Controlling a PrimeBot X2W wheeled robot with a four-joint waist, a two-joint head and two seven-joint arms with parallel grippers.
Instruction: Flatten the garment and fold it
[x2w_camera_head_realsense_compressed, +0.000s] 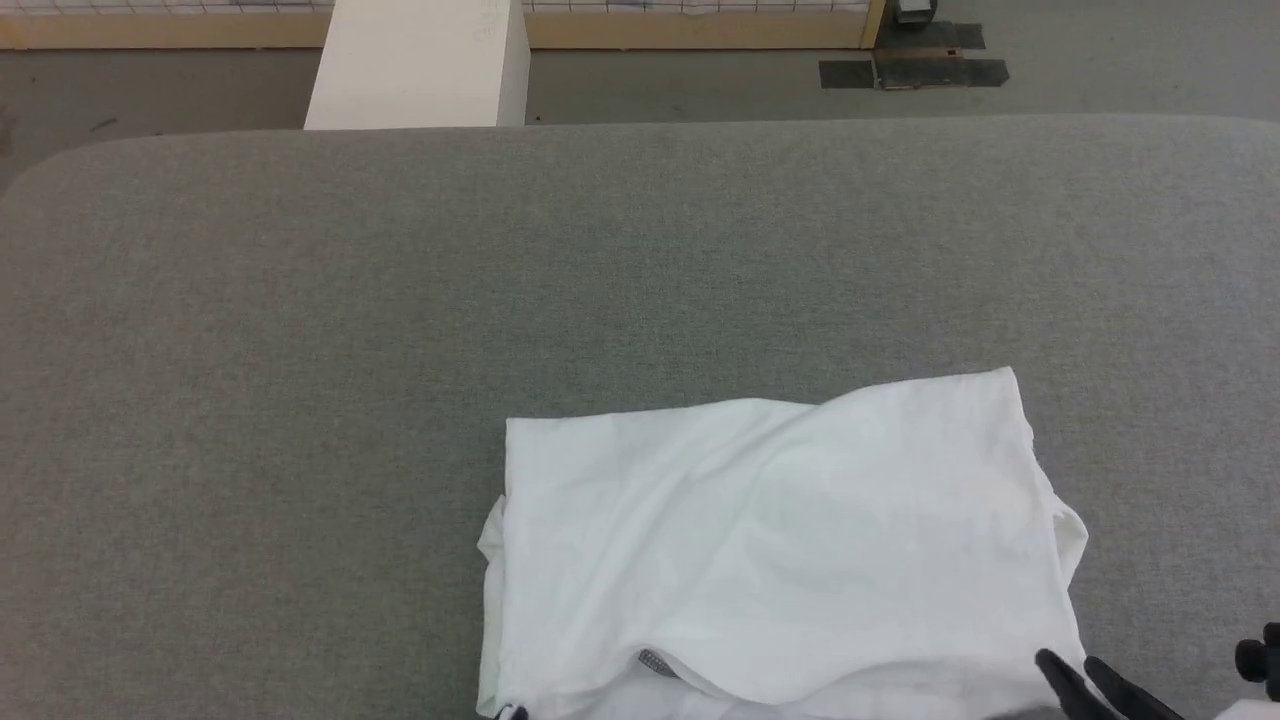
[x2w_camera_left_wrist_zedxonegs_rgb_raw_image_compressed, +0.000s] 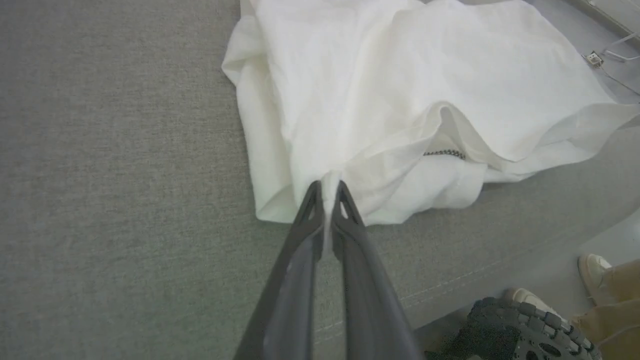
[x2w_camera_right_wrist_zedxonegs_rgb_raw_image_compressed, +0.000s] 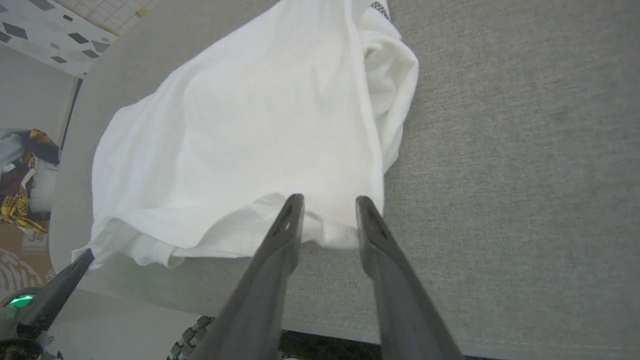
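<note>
Since the big grey fabric-covered table (x2w_camera_head_realsense_compressed: 400, 300) takes up most of the head view, that's the main thing: rounded far corners, with bare grey floor (x2w_camera_head_realsense_compressed: 1100, 60) beyond its far edge. Next biggest is the white thin cotton T-shirt (x2w_camera_head_realsense_compressed: 780, 540). It's folded into a rough rectangle on the near right part of the table, close to the robot's side, with the top layer a bit wrinkled and puffed up along the near edge. Past the table's far edge stands a plain white rectangular block (x2w_camera_head_realsense_compressed: 420, 65). On to the arms: the left gripper (x2w_camera_left_wrist_zedxonegs_rgb_raw_image_compressed: 327, 187) has its two long dark fingers pressed together, pinching a bunch of the T-shirt's near left corner between the tips, and the cloth rises into a little peak there. The right gripper (x2w_camera_right_wrist_zedxonegs_rgb_raw_image_compressed: 327, 202) is spread, with a clear gap between the fingers. Its tips sit at the T-shirt's near right edge, and cloth lies in the gap but isn't clamped as far as I can see. The left wrist view also catches a black knobbly wheel (x2w_camera_left_wrist_zedxonegs_rgb_raw_image_compressed: 520, 325) below the table edge and a person's pale shoes (x2w_camera_left_wrist_zedxonegs_rgb_raw_image_compressed: 592, 265) just beside it. Smallest bit: a short run of grey zigzag stitching (x2w_camera_left_wrist_zedxonegs_rgb_raw_image_compressed: 445, 153) peeking out from under the raised top layer.
</note>
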